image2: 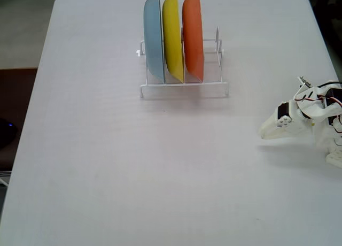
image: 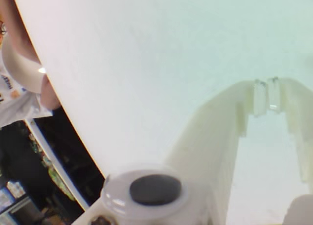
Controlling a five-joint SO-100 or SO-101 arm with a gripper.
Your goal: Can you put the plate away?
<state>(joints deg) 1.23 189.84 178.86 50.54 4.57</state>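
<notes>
Plate rack (image2: pixel 184 89) is standing upper centre on white table (image2: pixel 107 166); gripper (image2: pixel 262 132) is lying at right edge, jaws shut and empty; dark floor is bordering the left.

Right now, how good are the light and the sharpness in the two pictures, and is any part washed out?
Wrist view: the table is overexposed to near white, and the pale gripper is soft and hardly stands out against it; the dark background at the left is blurred. Fixed view: even light, slightly soft, with faint shadows under the rack and beside the gripper.
</notes>
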